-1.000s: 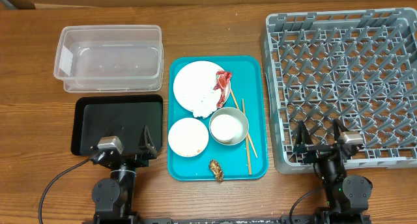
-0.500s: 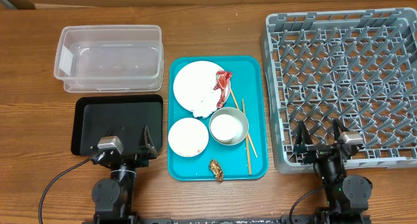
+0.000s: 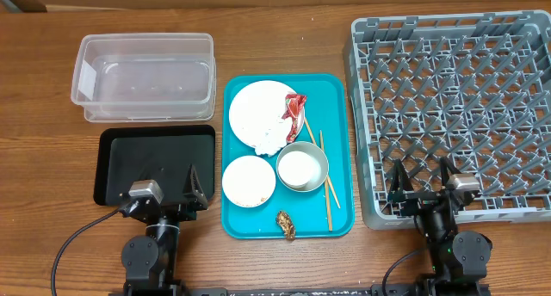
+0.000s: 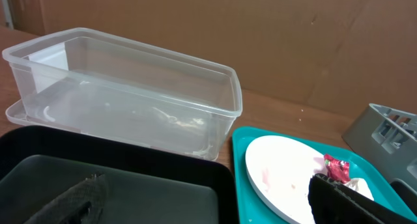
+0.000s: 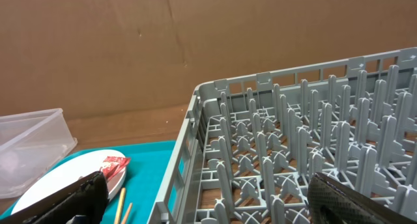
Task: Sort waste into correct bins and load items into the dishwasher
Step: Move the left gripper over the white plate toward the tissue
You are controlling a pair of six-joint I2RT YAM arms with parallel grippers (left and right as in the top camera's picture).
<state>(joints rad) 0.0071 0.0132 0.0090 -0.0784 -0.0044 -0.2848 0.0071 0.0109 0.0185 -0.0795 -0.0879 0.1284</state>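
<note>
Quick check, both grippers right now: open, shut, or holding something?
Left gripper: open, holding nothing.
Right gripper: open, holding nothing.

1. The wooden table [image 3: 284, 38] bears four things directly.
2. A clear tub [image 3: 146, 81] sits at the far left, with a black tray [image 3: 146, 163] just in front of it.
3. A teal tray [image 3: 334, 98] lies in the middle.
4. A grey dish rack [image 3: 456, 98] fills the right side.
</note>
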